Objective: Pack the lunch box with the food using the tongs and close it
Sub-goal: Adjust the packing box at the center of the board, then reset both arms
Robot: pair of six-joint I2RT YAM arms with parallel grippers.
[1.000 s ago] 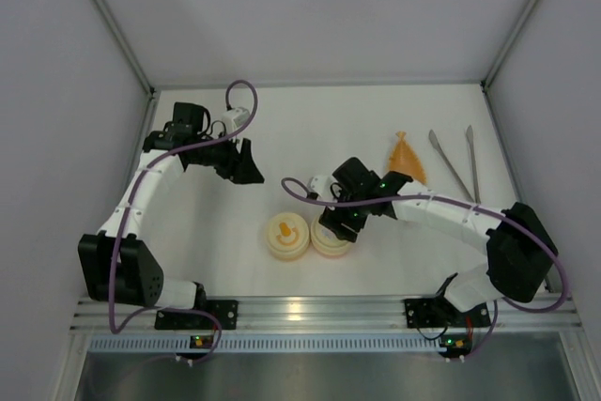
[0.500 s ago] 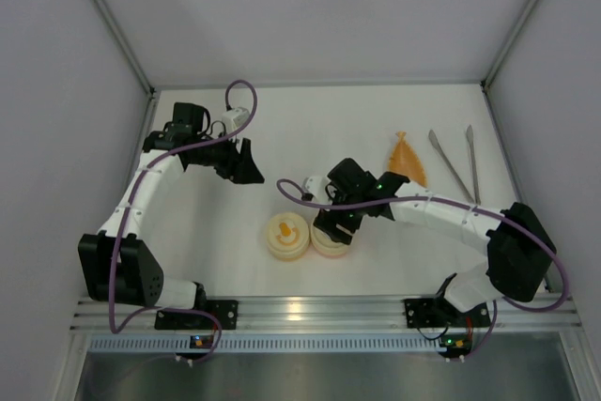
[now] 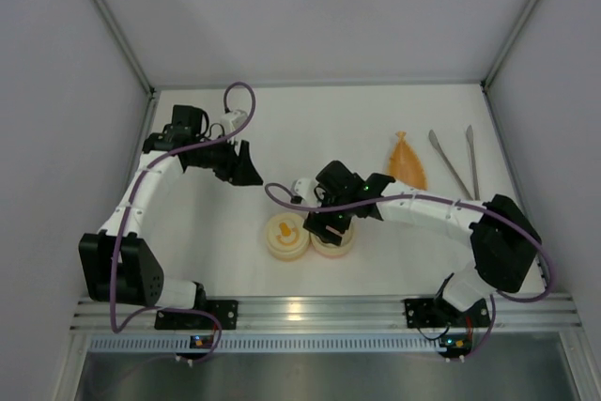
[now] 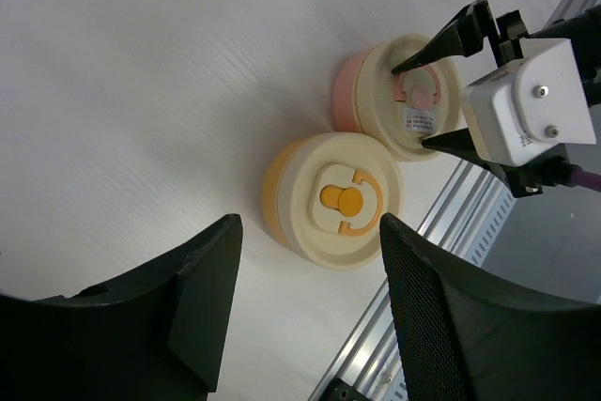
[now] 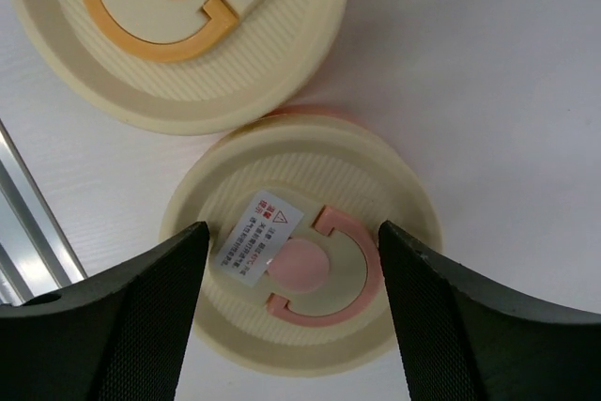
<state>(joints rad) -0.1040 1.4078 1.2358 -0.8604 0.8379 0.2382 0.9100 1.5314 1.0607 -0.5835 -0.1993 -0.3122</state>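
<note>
Top external: lunch box (image 3: 334, 245), cream with pink rim, lid on, sits low centre of tabletop (image 3: 329, 119). Second cream container (image 3: 287, 235), orange-marked lid, is just beside it on left. Contents of both hidden. Orange food bag (image 3: 406, 159) and tongs (image 3: 453, 164) lie upper right, apart. Right end effector (image 3: 329, 230) hangs over pink-marked lid (image 5: 310, 176), fingers spread, gripping nothing. Left end effector (image 3: 246, 168) at upper left, arm bent, fingers spread, empty. Right wrist: white sticker (image 5: 260, 237) on lid, red warning triangle, print too small to read.
</note>
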